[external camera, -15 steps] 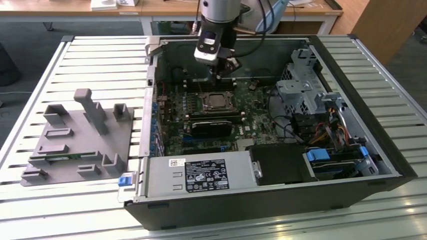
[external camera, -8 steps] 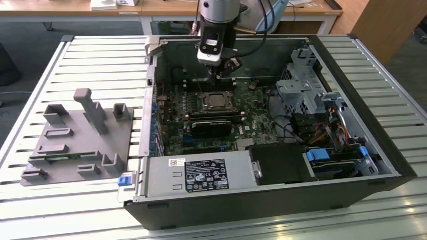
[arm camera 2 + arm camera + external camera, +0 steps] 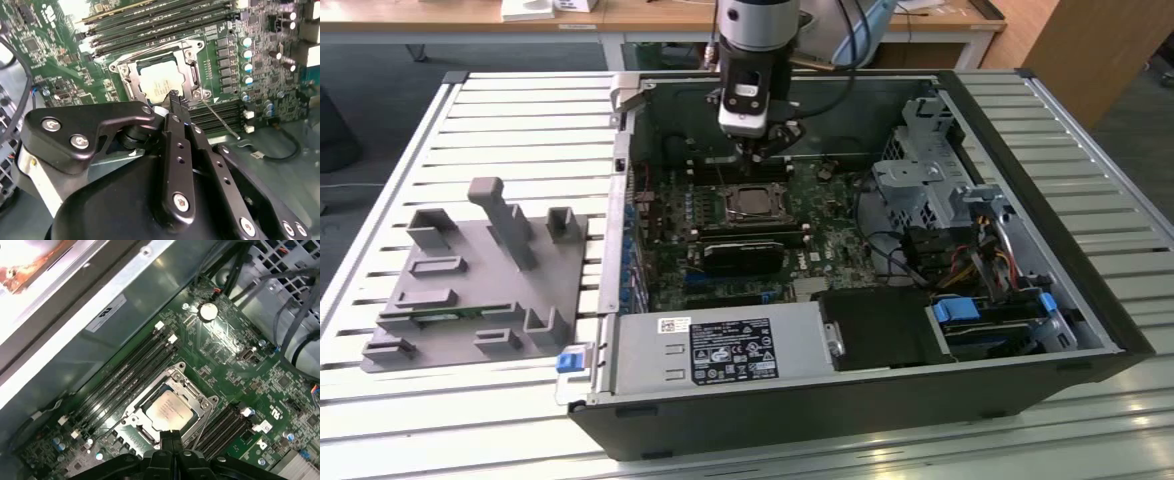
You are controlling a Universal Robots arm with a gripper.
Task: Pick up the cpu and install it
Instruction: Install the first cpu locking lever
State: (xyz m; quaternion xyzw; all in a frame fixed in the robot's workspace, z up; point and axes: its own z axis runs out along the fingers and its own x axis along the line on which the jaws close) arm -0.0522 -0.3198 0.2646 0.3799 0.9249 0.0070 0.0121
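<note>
Arm (image 3: 754, 60) stands vertical over the open computer case (image 3: 854, 400), which lies on the slatted desk (image 3: 520, 130). The wrist points straight down at the motherboard (image 3: 814, 240). The jaws are together and hold nothing. Their tips hang just over one edge of the socket frame (image 3: 200, 405); whether they touch it cannot be told. The cpu (image 3: 750, 203) (image 3: 159, 85) (image 3: 169, 410) lies flat inside that frame, silvery plate up, between two banks of memory slots (image 3: 125, 375).
</note>
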